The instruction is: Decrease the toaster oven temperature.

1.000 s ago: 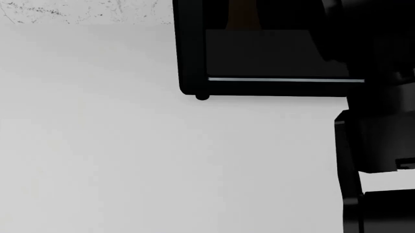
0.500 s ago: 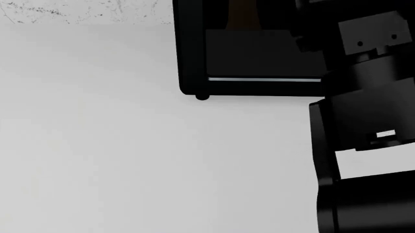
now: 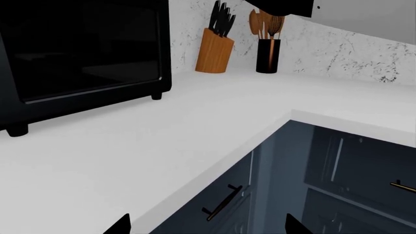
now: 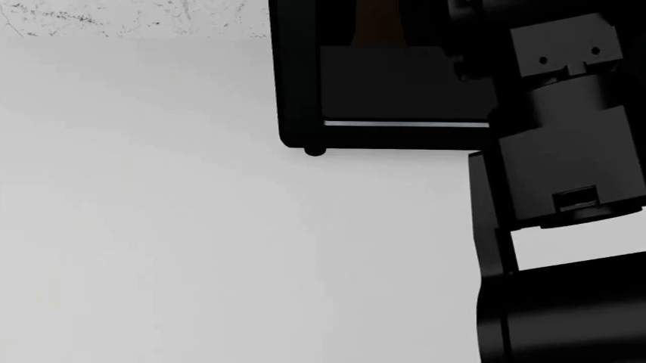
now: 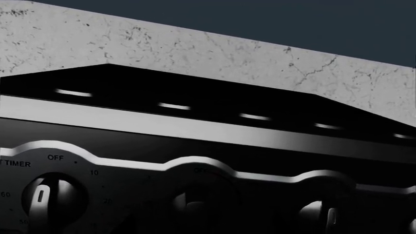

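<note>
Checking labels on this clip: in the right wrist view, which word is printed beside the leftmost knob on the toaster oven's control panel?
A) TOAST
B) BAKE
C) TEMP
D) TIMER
D: the toaster oven panel shows TIMER printed next to the leftmost knob, with OFF above it and 10 to its side; the other two knobs' labels are too dark to read.
</note>
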### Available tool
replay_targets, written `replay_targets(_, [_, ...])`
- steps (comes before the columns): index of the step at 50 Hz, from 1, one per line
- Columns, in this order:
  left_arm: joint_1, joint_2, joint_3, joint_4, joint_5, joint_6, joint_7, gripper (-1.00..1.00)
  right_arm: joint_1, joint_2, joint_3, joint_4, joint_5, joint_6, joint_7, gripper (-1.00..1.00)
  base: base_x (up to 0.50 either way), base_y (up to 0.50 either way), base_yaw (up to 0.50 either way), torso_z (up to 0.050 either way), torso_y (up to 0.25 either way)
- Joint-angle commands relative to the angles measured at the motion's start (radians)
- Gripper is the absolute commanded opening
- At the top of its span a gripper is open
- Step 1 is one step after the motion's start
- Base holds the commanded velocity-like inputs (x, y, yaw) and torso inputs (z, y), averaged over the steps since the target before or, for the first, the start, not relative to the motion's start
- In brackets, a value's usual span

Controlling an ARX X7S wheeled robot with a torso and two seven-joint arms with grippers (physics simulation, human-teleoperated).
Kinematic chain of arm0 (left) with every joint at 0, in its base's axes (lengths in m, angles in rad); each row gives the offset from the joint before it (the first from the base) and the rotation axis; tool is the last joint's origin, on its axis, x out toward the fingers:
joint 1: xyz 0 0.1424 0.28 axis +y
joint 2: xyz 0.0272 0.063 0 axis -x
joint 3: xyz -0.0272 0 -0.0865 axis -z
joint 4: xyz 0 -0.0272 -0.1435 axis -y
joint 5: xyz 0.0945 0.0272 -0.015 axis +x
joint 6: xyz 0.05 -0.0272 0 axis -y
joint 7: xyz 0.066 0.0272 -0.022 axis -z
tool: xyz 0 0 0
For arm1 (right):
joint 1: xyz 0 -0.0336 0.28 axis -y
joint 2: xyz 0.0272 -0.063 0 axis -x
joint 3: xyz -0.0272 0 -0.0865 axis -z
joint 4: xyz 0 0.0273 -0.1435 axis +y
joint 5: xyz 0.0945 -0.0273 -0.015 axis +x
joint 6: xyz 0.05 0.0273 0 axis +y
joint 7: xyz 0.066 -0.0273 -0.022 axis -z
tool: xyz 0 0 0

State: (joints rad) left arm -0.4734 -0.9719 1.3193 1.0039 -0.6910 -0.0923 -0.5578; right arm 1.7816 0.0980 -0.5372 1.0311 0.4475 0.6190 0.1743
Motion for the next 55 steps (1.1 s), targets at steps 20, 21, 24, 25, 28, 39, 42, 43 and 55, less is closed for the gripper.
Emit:
replay_targets(20, [-0.01,-0.001,0.009,-0.014,-0.004,0.014,0.002,1.0,-0.009,0.017,-0.146,-0.048,-0.087,0.011,-0.078,-1.0,0.0,0.0,0.0,0.0,0.0])
replay_targets(21, [-0.01,-0.001,0.009,-0.014,-0.001,0.015,0.002,1.0,-0.009,0.018,-0.166,-0.051,-0.099,0.012,-0.095,-1.0,0.0,0.0,0.0,0.0,0.0])
replay_targets(24, [-0.008,-0.004,0.01,-0.015,0.001,0.018,0.002,1.0,-0.005,0.019,-0.229,-0.055,-0.14,0.012,-0.132,-1.0,0.0,0.0,0.0,0.0,0.0])
replay_targets(25, [-0.009,-0.005,0.01,-0.015,0.001,0.019,0.002,1.0,-0.005,0.02,-0.233,-0.056,-0.142,0.012,-0.135,-1.0,0.0,0.0,0.0,0.0,0.0])
replay_targets(28, [-0.01,-0.008,0.01,-0.017,-0.001,0.022,0.005,1.0,0.0,0.023,-0.28,-0.06,-0.172,0.019,-0.163,-1.0,0.0,0.0,0.0,0.0,0.0])
replay_targets(39, [-0.014,-0.011,0.014,-0.01,0.001,0.016,-0.001,1.0,0.026,0.021,-0.401,-0.007,-0.249,-0.001,-0.262,-1.0,0.0,0.0,0.0,0.0,0.0])
replay_targets(42, [-0.016,-0.011,0.015,-0.01,-0.002,0.015,-0.001,1.0,0.032,0.019,-0.444,0.007,-0.279,-0.019,-0.29,-1.0,0.0,0.0,0.0,0.0,0.0])
replay_targets(43, [-0.015,-0.006,0.017,-0.015,0.004,0.014,0.0,1.0,0.033,0.019,-0.459,0.01,-0.29,-0.02,-0.302,-1.0,0.01,0.0,0.0,0.0,0.0])
replay_targets(55, [-0.016,-0.002,0.024,-0.017,0.012,0.008,-0.002,1.0,0.045,0.003,-0.543,0.058,-0.351,-0.067,-0.35,-1.0,0.01,0.0,0.0,0.0,0.0])
